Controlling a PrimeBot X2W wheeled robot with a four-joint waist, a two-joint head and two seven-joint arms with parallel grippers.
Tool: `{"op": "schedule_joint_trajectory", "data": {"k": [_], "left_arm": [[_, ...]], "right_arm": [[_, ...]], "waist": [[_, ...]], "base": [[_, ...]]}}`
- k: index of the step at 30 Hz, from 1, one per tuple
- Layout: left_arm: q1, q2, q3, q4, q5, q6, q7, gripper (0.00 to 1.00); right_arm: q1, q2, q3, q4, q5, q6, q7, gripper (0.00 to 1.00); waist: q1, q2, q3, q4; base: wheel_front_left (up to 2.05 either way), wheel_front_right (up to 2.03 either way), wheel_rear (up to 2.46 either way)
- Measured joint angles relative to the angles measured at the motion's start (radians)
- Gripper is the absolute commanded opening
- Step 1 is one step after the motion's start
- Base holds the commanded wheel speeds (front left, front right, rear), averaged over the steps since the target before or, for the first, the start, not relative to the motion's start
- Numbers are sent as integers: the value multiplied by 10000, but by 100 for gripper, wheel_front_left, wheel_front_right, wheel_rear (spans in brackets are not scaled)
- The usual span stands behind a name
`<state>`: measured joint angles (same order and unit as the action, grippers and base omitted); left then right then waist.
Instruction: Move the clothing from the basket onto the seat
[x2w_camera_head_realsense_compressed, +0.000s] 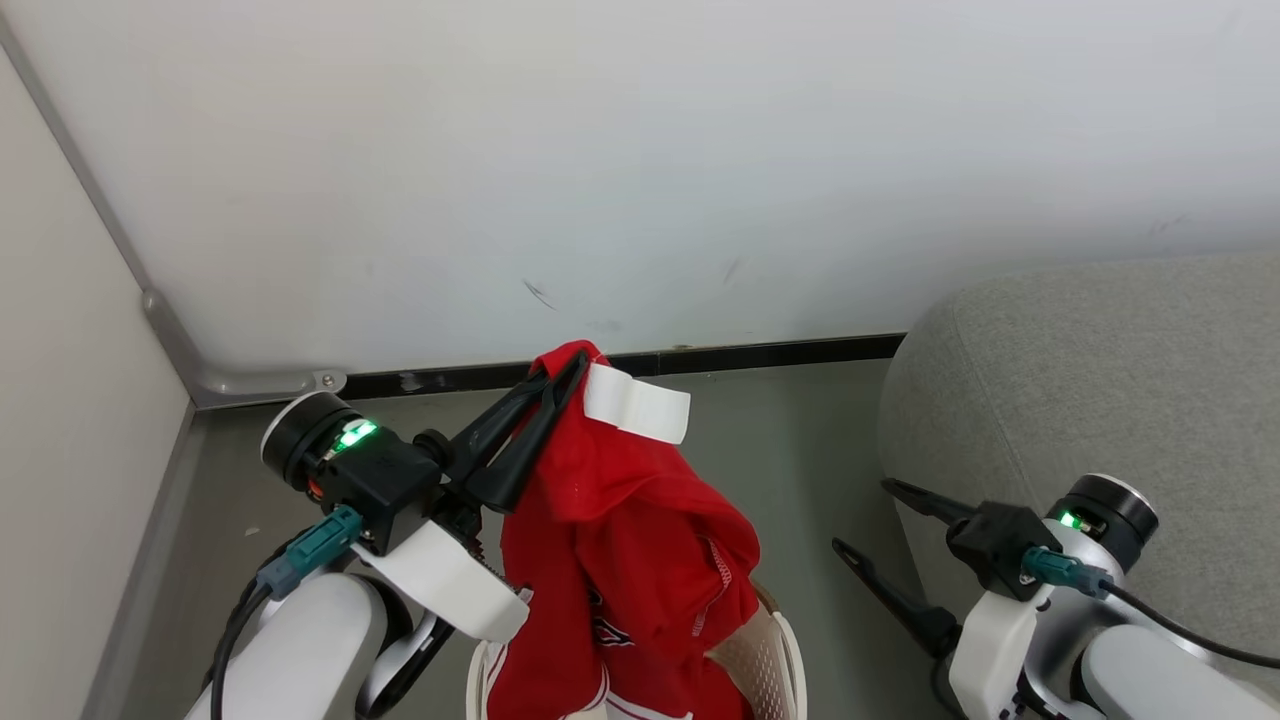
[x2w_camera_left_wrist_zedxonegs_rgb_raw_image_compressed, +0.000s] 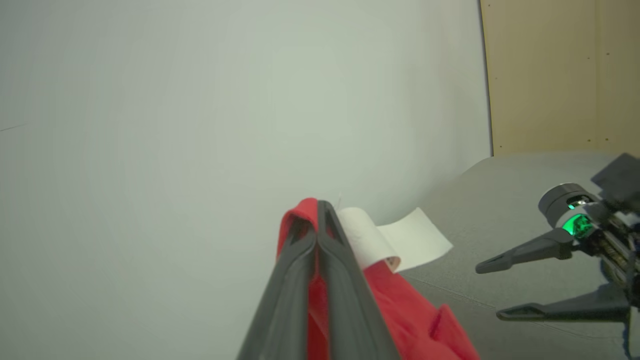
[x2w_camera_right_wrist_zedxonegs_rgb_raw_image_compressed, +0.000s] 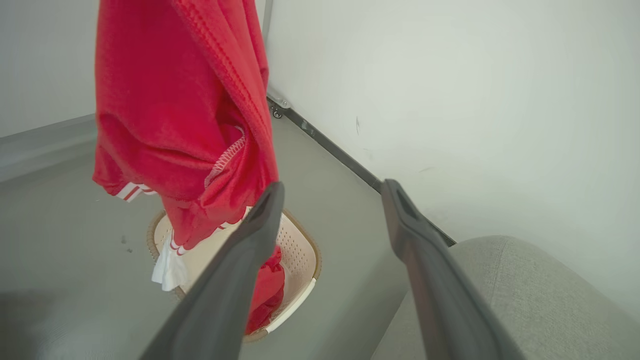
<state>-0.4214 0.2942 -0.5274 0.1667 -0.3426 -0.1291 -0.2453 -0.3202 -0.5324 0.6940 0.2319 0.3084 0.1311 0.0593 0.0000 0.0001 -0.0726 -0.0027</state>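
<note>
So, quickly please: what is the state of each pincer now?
Left pincer: closed, holding the red garment up above the basket.
Right pincer: open, holding nothing.

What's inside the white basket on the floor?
A crumpled red garment lies in the basket. The striped red garment hanging above and a finger of the right gripper cover much of the inside, so the bottom cannot be seen.

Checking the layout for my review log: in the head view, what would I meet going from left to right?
Left gripper, shut on fabric → red garment, hanging from it → right gripper, open → grey seat.
</note>
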Motion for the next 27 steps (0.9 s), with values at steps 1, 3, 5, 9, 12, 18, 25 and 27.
{"op": "schedule_joint_trajectory", "data": {"k": [1, 3, 5, 9, 12, 18, 25, 27], "left_arm": [[-8, 59, -52, -21, -42, 0, 0, 0], [-89, 159, -104, -58, -150, 0, 0, 0], [-207, 180, -146, -98, -230, 0, -2, 0], [-385, 244, -416, -190, -326, 0, -2, 0], [-450, 336, -594, -278, -366, 0, -2, 0], [-886, 493, -899, -435, -623, 0, -8, 0], [-1172, 516, -1237, -447, -819, 0, -10, 0], [-1275, 508, -1335, -454, -869, 0, -10, 0]], "right_arm": [[-82, -13, 94, -21, 104, 0, 13, 100], [-234, -50, 313, -119, 374, -2, 13, 100], [-338, -63, 562, -221, 583, -2, 25, 100], [-337, -69, 1032, -324, 947, -2, 25, 100], [-451, -119, 1333, -322, 1152, -2, 25, 100], [-1182, -282, 1939, -245, 1317, 0, 23, 100], [-1894, -426, 2395, 84, 1346, -2, 2, 100], [-2048, -424, 2516, 188, 1406, 0, -36, 100]], "waist": [[0, 0, -9, 1], [1, 0, -8, 8], [0, 0, 0, 23], [0, 0, 30, 73], [1, 0, 58, 121], [1, 0, 129, 223], [1, 0, 207, 367], [1, 0, 231, 419]], "base": [[0, 0, 0], [0, 0, 0], [0, 0, 0], [0, 0, 0], [0, 0, 0], [0, 0, 0], [0, 0, 0], [0, 0, 0]]}}
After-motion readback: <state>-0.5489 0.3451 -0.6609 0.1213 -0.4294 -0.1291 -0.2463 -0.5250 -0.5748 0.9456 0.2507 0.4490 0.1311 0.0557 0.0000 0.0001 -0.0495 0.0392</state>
